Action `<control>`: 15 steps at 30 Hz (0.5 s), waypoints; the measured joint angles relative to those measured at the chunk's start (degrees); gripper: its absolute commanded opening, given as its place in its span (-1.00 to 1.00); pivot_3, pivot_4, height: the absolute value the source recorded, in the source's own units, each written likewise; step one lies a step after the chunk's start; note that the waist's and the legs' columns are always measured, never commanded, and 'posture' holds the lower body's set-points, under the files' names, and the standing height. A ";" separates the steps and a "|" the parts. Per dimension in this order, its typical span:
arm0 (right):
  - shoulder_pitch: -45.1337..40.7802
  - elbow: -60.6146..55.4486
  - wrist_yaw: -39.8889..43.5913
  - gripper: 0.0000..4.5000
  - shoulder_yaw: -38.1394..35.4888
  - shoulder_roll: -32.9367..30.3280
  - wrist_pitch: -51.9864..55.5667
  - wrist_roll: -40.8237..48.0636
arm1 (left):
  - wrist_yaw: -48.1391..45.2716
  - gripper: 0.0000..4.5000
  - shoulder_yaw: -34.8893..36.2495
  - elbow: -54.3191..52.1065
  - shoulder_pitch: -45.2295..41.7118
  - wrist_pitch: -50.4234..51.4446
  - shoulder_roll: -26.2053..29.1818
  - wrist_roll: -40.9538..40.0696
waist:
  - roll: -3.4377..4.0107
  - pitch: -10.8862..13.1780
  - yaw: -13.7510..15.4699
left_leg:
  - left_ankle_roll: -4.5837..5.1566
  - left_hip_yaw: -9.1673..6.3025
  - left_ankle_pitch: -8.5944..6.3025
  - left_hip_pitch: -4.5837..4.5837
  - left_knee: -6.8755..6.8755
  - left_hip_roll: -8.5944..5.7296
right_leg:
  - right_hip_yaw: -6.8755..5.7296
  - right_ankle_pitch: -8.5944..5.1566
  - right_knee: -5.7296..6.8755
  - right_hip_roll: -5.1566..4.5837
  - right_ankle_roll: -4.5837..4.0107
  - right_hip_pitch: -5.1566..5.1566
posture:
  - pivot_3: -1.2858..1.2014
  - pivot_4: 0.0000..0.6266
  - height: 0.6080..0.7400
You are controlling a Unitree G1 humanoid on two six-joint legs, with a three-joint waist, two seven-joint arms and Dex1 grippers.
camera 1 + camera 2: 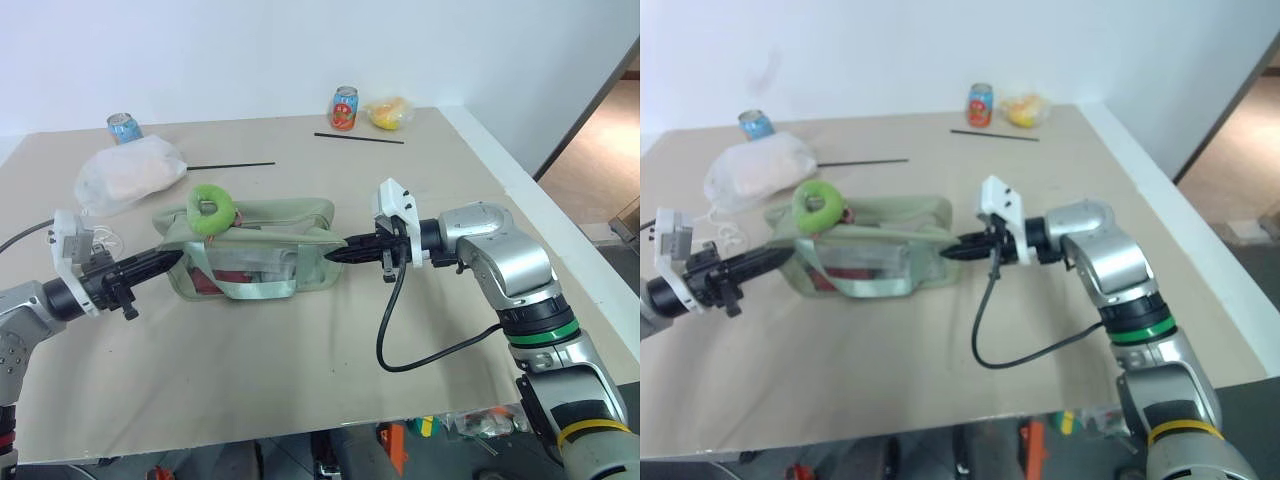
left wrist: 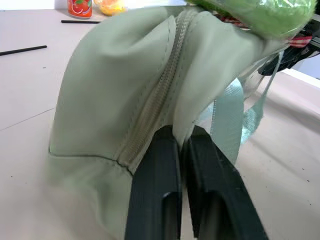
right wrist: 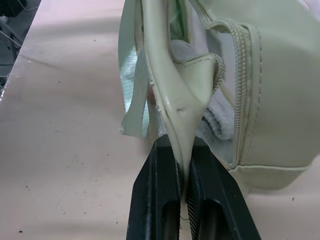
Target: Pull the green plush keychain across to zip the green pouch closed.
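At the middle of the table (image 1: 300,350), the right gripper (image 1: 333,256) has its two black fingers pressed together on a flap of fabric at the right end of the green pouch (image 1: 250,250), the pale cloth squeezed between the pads as the right wrist view shows. At the opposite end the left gripper (image 1: 178,256) pinches the pouch's left end, its fingers closed on a fold of fabric just beside the zipper (image 2: 157,95). The pouch lies lengthwise between the two grippers, its clear window side facing the robot, with a fabric strap (image 1: 262,290) looping under its front. The green plush keychain (image 1: 210,208) sits on top of the pouch near its left end, above the left gripper. Behind the pouch to the left lies a white plastic bag (image 1: 128,172), with a blue can (image 1: 124,127) beyond it. A thin black stick (image 1: 230,165) lies behind the pouch and another (image 1: 358,138) farther back, near an orange can (image 1: 344,108) and a small yellow bag (image 1: 389,113) at the far edge.
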 measured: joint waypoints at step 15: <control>-4.64 4.27 6.04 0.98 -10.52 -7.73 8.75 10.43 | 1.50 -0.92 0.02 -1.99 1.36 -0.44 -1.31 -0.01 | -0.03 0.06 0.02 | 0.01 0.02 0.00 -0.02 0.01 -0.16 | 0.04 0.00 0.00 -0.01 0.01 -0.02 | 0.03 -0.52 1.00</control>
